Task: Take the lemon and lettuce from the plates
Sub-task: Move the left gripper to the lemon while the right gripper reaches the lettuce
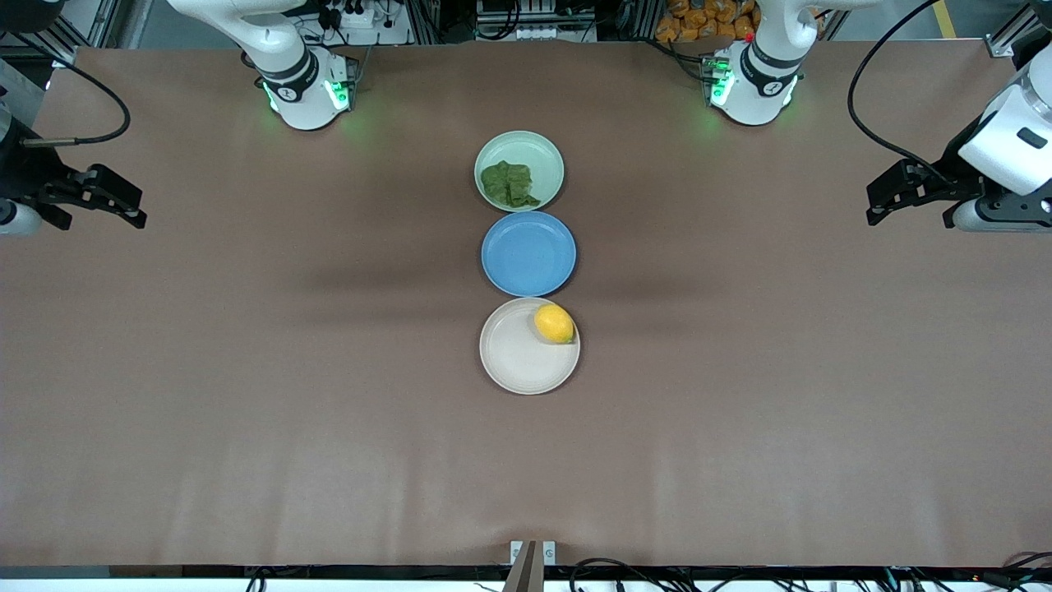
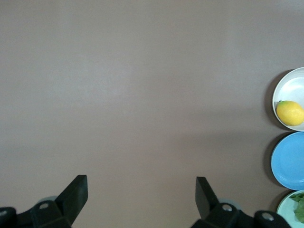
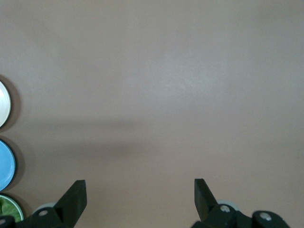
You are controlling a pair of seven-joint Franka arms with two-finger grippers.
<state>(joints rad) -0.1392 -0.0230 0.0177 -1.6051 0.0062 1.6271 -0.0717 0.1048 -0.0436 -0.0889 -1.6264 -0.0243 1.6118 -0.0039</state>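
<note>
Lemon (image 1: 555, 323) on beige plate (image 1: 518, 358), at its rim toward the left arm's end; long axis unclear. Lettuce (image 1: 509, 183) on mint plate (image 1: 538, 156). Left end effector (image 1: 892, 200) and right end effector (image 1: 115, 201), fingers spread, empty, over opposite tabletop (image 1: 740, 395) ends, roughly equidistant.

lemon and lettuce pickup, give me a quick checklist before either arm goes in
1. Lemon on the beige plate, near its rim toward the left arm's end: ok.
2. Lettuce in the mint plate, unobstructed: ok.
3. Left pincer open, over bare table at its own end: ok.
4. Right pincer open, over bare table at its own end: ok.
5. Blue plate between the two, nothing on it: ok.
6. Lemon resting steady, not about to roll: cannot tell.
</note>
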